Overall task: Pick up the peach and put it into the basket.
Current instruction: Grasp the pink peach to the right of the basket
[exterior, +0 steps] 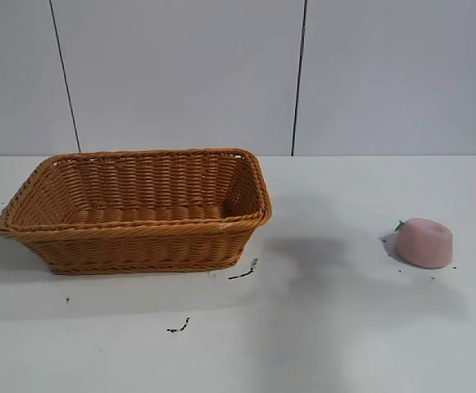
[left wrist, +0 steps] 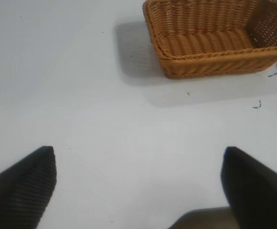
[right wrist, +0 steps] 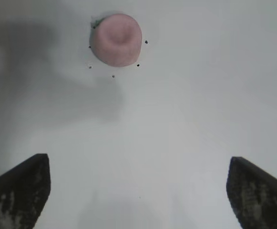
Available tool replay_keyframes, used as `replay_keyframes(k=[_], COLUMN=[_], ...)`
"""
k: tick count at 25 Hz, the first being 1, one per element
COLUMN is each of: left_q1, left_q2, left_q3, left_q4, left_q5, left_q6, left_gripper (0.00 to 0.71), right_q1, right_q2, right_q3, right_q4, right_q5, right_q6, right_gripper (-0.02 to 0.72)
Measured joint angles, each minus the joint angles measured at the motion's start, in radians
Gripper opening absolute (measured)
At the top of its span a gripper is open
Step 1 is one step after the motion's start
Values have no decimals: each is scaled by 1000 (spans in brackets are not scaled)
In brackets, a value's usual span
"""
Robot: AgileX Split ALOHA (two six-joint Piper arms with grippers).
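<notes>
Neither arm visible in the exterior view; only fingertip ends cut off at the frame edge in each wrist view. Peach stem [exterior: 400, 224] barely discernible as a green speck at 10 o'clock on the fruit.

Peach [exterior: 424, 242] resting on the white desk [exterior: 344, 327], at 3 o'clock from the basket [exterior: 139, 246] and well apart from it, flat dented end up. Nothing seen inside the basket; near wall hiding part of the floor in the exterior view.

Left pincer [left wrist: 138, 186] spread wide, holding nothing, above bare desk surface; basket [left wrist: 214, 43] at 1 o'clock in that view, far end cut off by the frame.

Right pincer [right wrist: 138, 191] spread wide, holding nothing, above bare desk; peach [right wrist: 116, 39] at 12 o'clock ahead of it, well apart from the fingertips [right wrist: 24, 186].

Small dark scraps [exterior: 244, 273] on the desk just beside the basket's near right corner, another [exterior: 179, 327] nearer the camera. Tiny dark specks [right wrist: 138, 65] scattered around the peach. Soft shadow on the desk between basket and peach. No object between right pincer and peach.
</notes>
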Motion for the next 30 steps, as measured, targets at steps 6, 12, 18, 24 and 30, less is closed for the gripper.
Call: replay_keyframes(k=[6, 12, 18, 24, 30], left_q1=[0, 0, 0, 0, 0], left_q2=[0, 0, 0, 0, 0], left_q3=[0, 0, 0, 0, 0], left_q4=[0, 0, 0, 0, 0], left_q5=[0, 0, 0, 0, 0], left_q6=[0, 0, 0, 0, 0], left_gripper=[692, 692, 692, 692, 692], right_q1=[27, 90, 85, 85, 85], right_q2=[143, 205, 255, 364, 457], right_q3=[-109, -114, -115, -115, -115], right_q4=[9, 7, -30, -31, -30], right_q5=[-5, -46, -85, -145, -156], right_q6=[-11, 0, 16, 17, 17], right_gripper=[689, 689, 689, 689, 689])
